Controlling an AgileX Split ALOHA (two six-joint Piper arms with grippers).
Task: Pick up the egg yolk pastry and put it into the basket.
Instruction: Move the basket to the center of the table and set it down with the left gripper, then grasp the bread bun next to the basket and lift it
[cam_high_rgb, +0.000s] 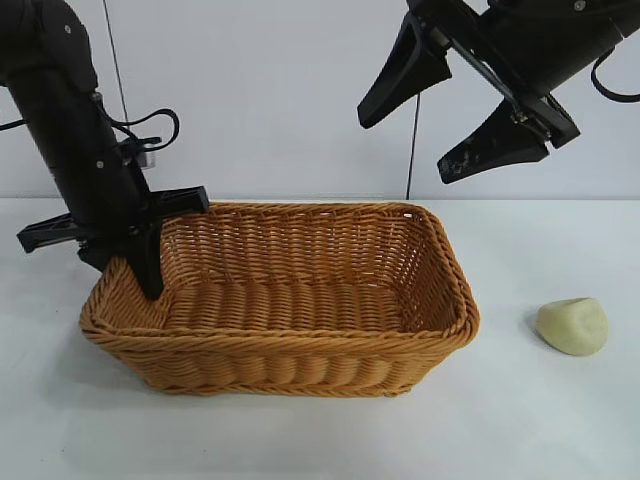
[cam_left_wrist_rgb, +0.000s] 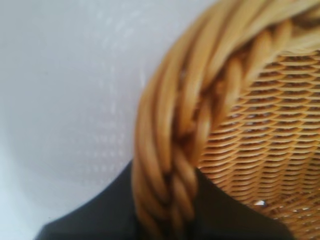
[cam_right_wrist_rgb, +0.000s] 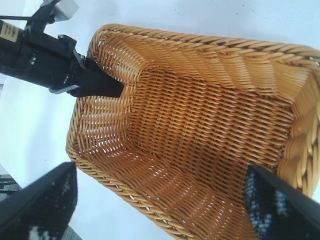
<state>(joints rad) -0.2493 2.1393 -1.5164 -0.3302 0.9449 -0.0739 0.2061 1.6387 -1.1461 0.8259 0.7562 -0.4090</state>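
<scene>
The egg yolk pastry (cam_high_rgb: 573, 326), a small pale yellow lump, lies on the white table to the right of the basket (cam_high_rgb: 300, 350). It does not show in either wrist view. The left gripper (cam_high_rgb: 125, 270) straddles the basket's left rim, one finger inside and one outside. In the left wrist view the braided rim (cam_left_wrist_rgb: 170, 150) sits between its dark fingers (cam_left_wrist_rgb: 100, 215), which press on it from both sides. The right gripper (cam_high_rgb: 405, 150) hangs high above the basket's right end, open wide and holding nothing. From the right wrist view I look down into the basket (cam_right_wrist_rgb: 200, 125), which has nothing in it.
A white wall stands behind the table (cam_high_rgb: 560, 420). Black cables (cam_high_rgb: 150, 130) trail from the left arm. The left arm's gripper (cam_right_wrist_rgb: 95, 85) shows at the basket's far end in the right wrist view.
</scene>
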